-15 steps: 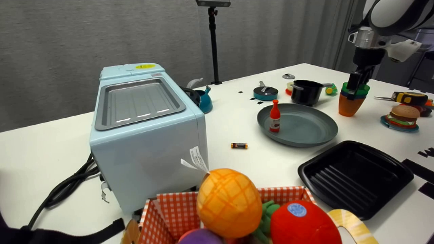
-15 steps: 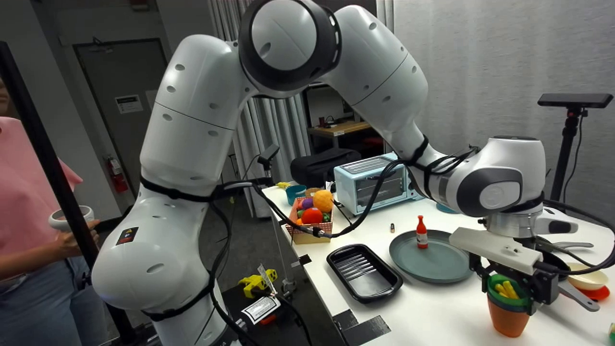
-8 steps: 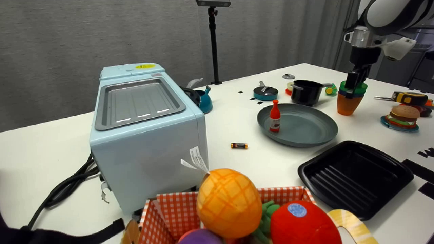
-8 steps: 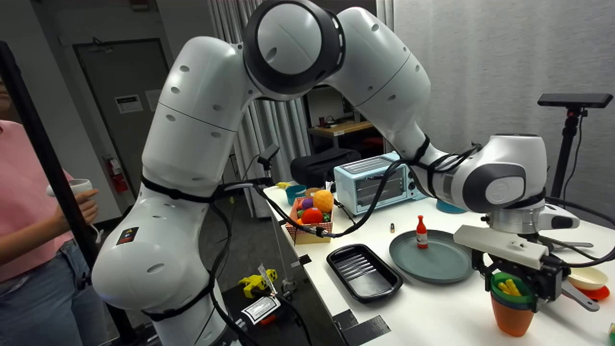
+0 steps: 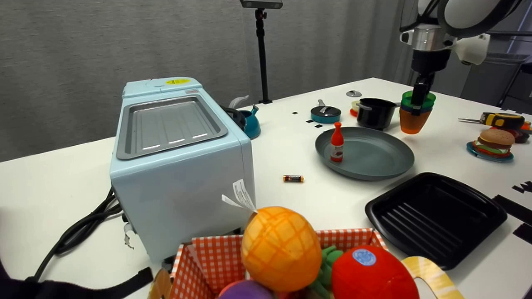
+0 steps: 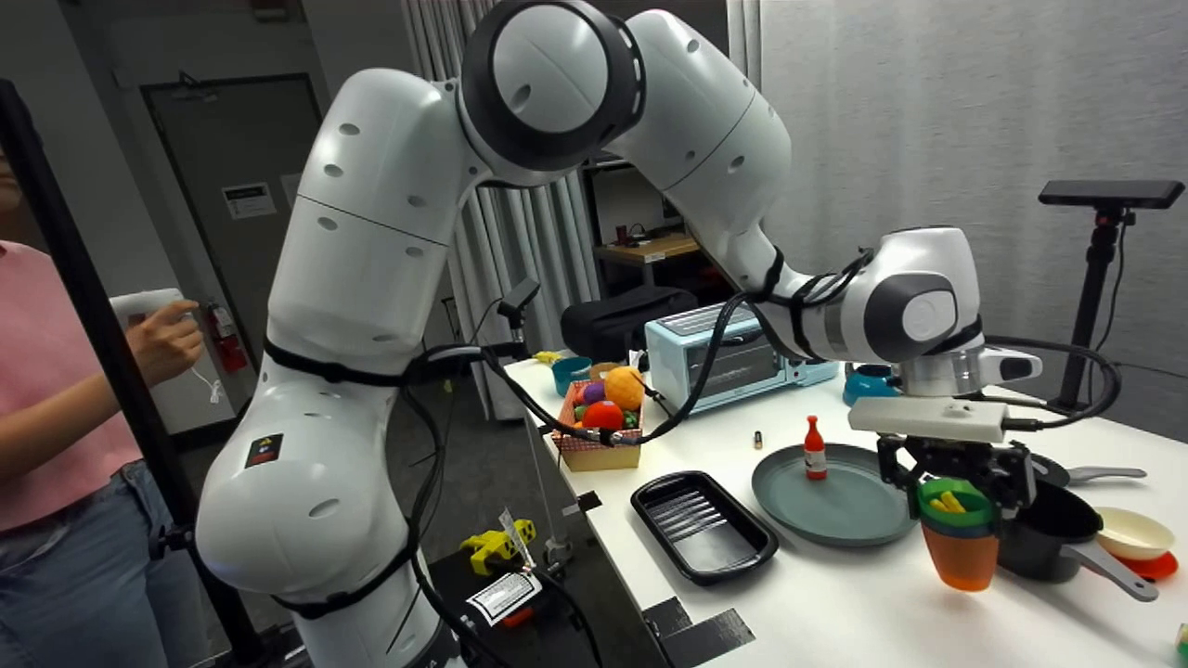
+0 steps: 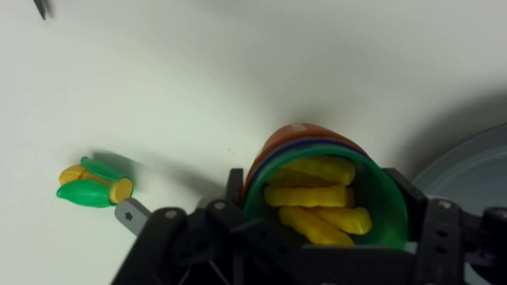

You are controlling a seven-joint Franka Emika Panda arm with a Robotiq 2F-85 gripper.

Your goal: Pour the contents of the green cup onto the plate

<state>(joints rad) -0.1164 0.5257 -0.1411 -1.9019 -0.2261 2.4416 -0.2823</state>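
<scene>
The green cup (image 6: 961, 561) has a green rim, a dark blue band and an orange lower part. It also shows in an exterior view (image 5: 411, 121) and in the wrist view (image 7: 307, 132). It is upright and appears raised off the table. My gripper (image 6: 956, 508) is shut on it, with one finger on each side of the rim. The contents, several yellow pieces (image 7: 307, 196), lie inside the cup. The dark grey plate (image 5: 378, 160) lies beside the cup, and its edge shows at the right in the wrist view (image 7: 475, 170).
A red bottle (image 5: 337, 143) stands on the plate. A black ridged tray (image 6: 705, 529) lies near the table edge. A black pot (image 6: 1049, 533) stands close behind the cup. A toy corn (image 7: 95, 184), a burger (image 5: 493, 142) and a blue toaster oven (image 5: 178, 166) are also on the table.
My gripper has carried the cup up and toward the plate and pot, leftward in both exterior views. The yellow pieces have stayed in the cup. The plate and bottle have not moved.
</scene>
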